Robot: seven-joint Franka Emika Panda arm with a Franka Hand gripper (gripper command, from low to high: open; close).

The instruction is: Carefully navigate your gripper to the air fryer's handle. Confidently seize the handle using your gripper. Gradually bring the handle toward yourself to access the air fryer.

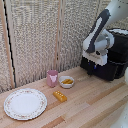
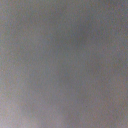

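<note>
Woven-blind backdrop, pale wooden table [image 1: 95, 102]. Large matte black air fryer [image 1: 116, 60] seen at exterior view's right, small dark blue-tipped gripper [image 1: 91, 70] against its front; opening cannot be told. Handle hidden; judged rigid, best gripped mid-bar.

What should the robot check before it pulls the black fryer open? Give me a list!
1. Gripper at the air fryer front: ok.
2. Gripper shut on the handle: cannot tell, the arm hides it.
3. Wrist view useful: not ok, only grey blur.
4. Drawer still closed: cannot tell.
5. Pink cup, bowl and plate away from the fryer: ok.
</note>
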